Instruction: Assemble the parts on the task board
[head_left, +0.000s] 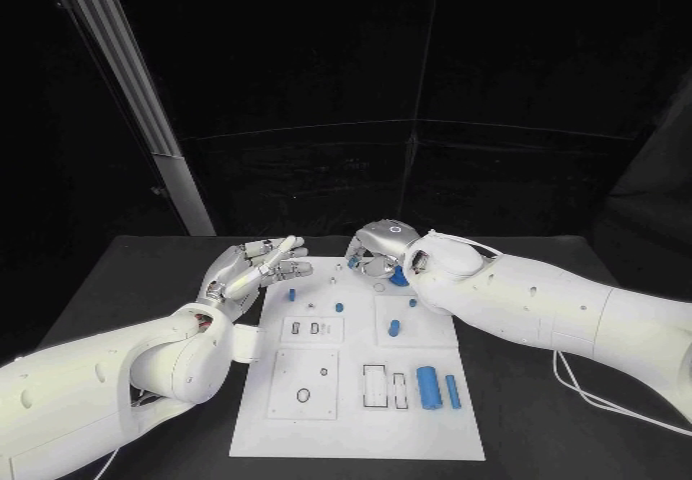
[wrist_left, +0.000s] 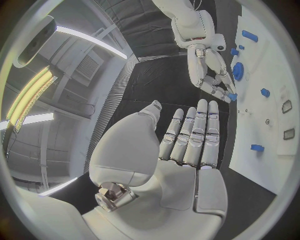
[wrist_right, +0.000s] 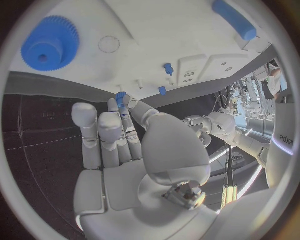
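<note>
Right hand (head_left: 387, 250) is pinching a small blue gear (wrist_right: 120, 96) over the task board (head_left: 361, 420) at frame centre, left hand (head_left: 257, 265) idling wide open; next likely seating it.

Black table (head_left: 173, 270) carries white task board (head_left: 361, 425) at centre; white cable (head_left: 599, 400) trails beside board.
</note>
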